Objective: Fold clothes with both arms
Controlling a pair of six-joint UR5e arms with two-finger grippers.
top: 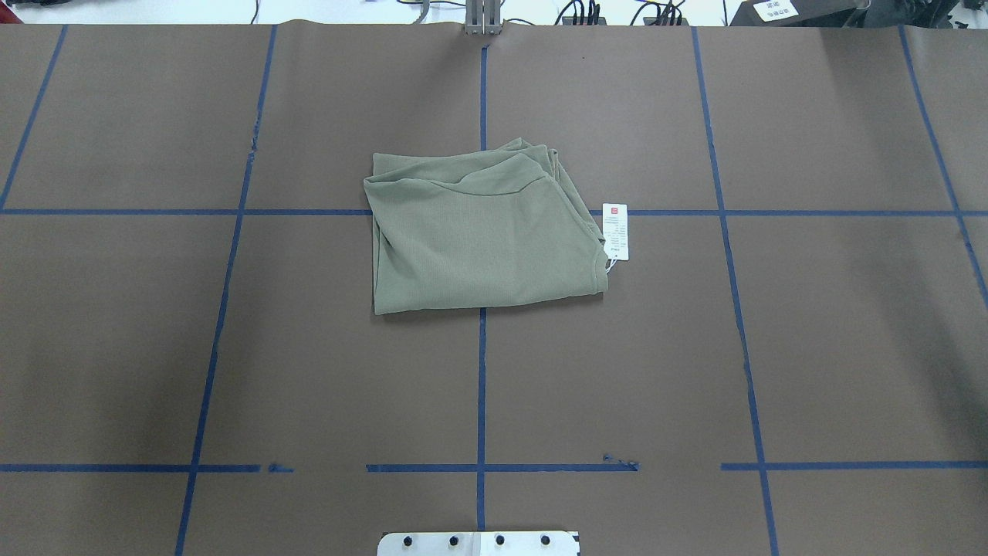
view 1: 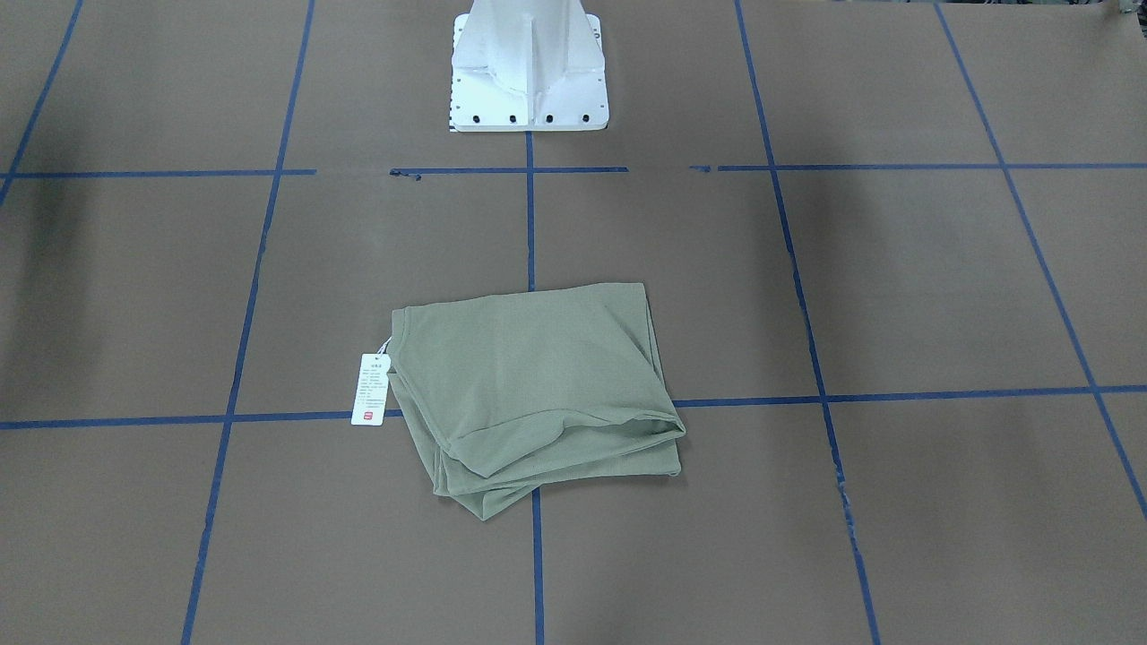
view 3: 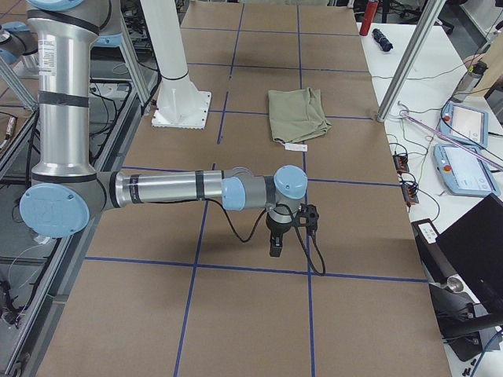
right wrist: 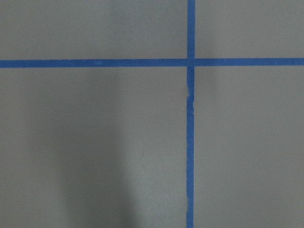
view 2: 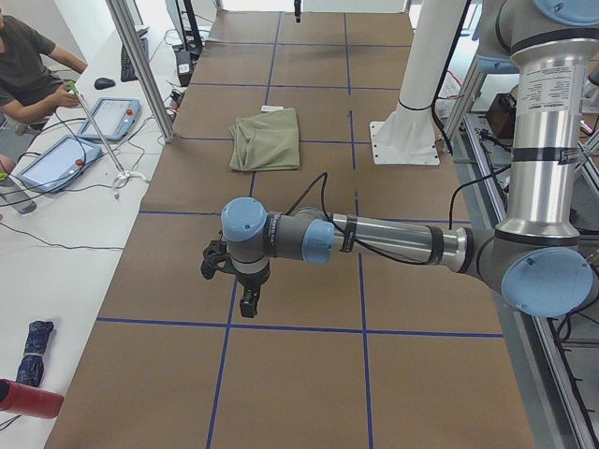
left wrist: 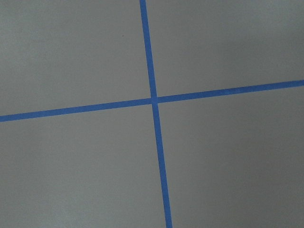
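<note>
Left gripper (view 2: 248, 304) hangs over the table (top: 154, 347), can't tell its jaws; shirt (top: 478, 239) lies folded mid-table, tag (top: 615, 231) just beside its right edge; right gripper (view 3: 274, 245) hovers well apart, jaws can't be told either

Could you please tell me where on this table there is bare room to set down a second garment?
The table is bare on both sides of the folded shirt and between it and the white base plate. Crowded only at the shirt's robot-right edge, where the hang tag lies. The left arm and right arm hang over the table's ends.
</note>
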